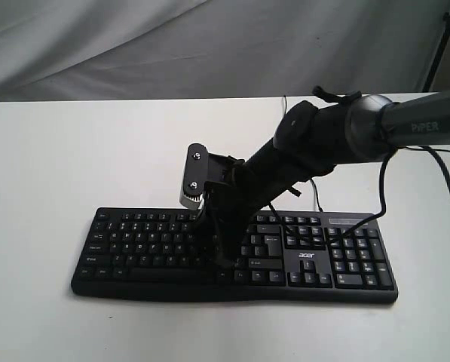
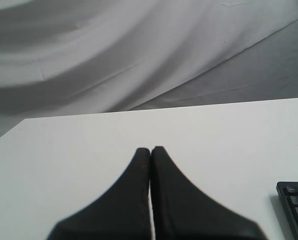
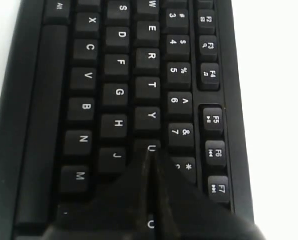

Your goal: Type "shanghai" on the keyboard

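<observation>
Looking down on a wide black full-size plastic keyboard with white key legends [image 1: 142,245], lying flat along the near part of a plain white counter [image 1: 96,151], number pad toward the right of the exterior view; reaching in from the right with a thick black jointed right arm [image 1: 322,136], slanting down over the keyboard's middle; holding the right jaws pinched narrow, tips together with nothing between, serving as a single stylus; pointing that tip into the letter block, sitting at the square U key [image 3: 149,146] in the right wrist view, with the H key [image 3: 118,123] near it in the next row; touching or merely hovering, impossible to tell.

Holding the left jaws well off to the side, likewise pressed together and gripping nothing, hanging above bare counter [image 2: 89,150] with only one corner of the keyboard [image 2: 294,207] in sight; not appearing in the exterior view at all.

Judging progress: seeing no screen or typed text anywhere, so leaving the count of letters entered unknowable; probably working somewhere mid-word, judging by the tip's place among the middle letters; reading U as no part of "shanghai", so likely aiming for H or I nearby rather than for U itself; treating all eight letters as unconfirmed; needing a small, careful correction before any press, risking a stray U otherwise.
</observation>
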